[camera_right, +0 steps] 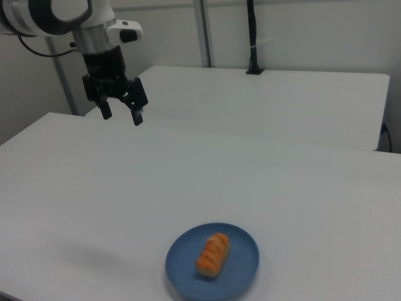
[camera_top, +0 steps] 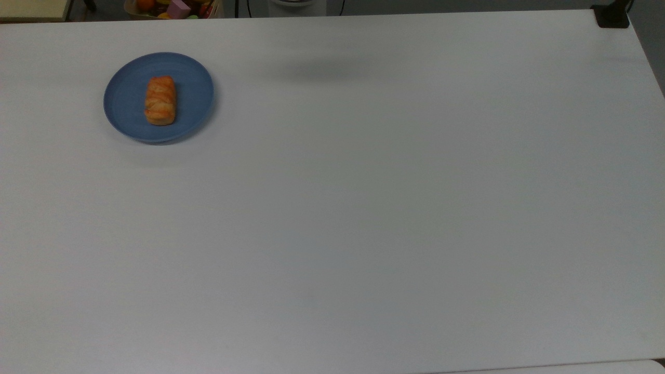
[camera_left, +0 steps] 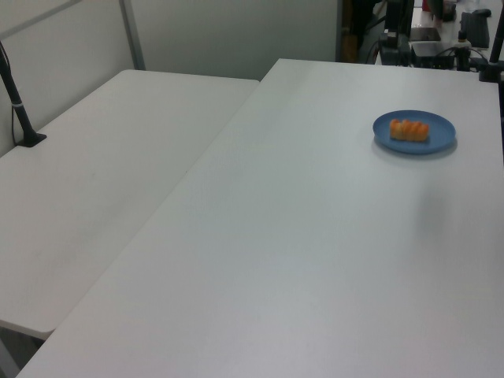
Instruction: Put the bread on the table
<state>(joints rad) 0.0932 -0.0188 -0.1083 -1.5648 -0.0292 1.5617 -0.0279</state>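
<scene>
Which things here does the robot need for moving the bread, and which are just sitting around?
Needed:
- bread, lying on the blue plate
- table, where it goes
- gripper, fingers open, up in the air

Just around:
- second white table
- toys past the table's edge

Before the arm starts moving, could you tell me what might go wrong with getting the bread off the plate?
The bread lies loose on the shallow blue plate, so an off-centre pinch may push it or slide the plate across the smooth table. The open gripper hangs high and well apart from it, so the approach could arrive misaligned.
</scene>
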